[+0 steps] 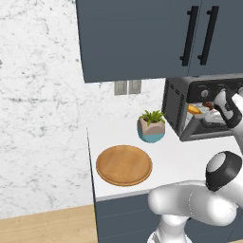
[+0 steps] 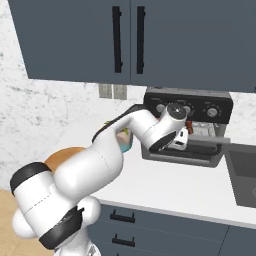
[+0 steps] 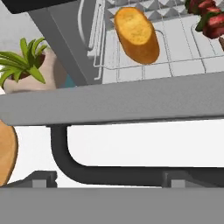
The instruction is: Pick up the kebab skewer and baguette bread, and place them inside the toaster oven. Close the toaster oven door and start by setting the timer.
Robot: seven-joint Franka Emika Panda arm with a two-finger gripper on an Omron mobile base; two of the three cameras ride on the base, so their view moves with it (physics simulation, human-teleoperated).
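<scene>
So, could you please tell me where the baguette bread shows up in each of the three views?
Left base view: baguette bread is a small orange patch inside the toaster oven, at the right edge.
Right base view: I cannot make it out; the arm covers the oven's opening.
Hand view: top centre, lying on the wire rack, above the door's grey edge.
Shared landmark: the potted plant, left of the oven.
</scene>
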